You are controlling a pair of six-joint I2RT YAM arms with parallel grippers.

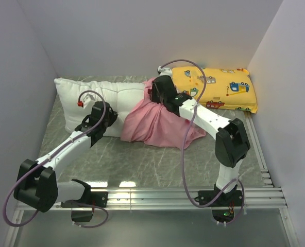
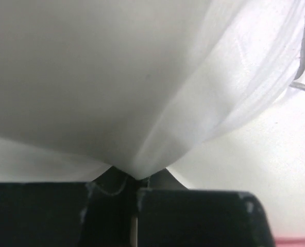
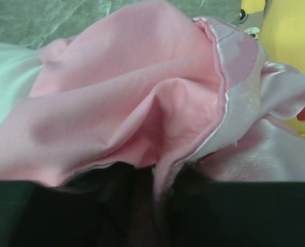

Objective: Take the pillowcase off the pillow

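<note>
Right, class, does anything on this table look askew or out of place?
The pink pillowcase lies crumpled at the right end of the white pillow, hem turned back, most of the pillow bare. The yellow pillow lies flat.

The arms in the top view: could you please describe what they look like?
The left arm and right arm have white links, bulky black joint housings and looping purple-grey cables; a red plug sits on the left one. The left tool and right tool are blocky black.
</note>
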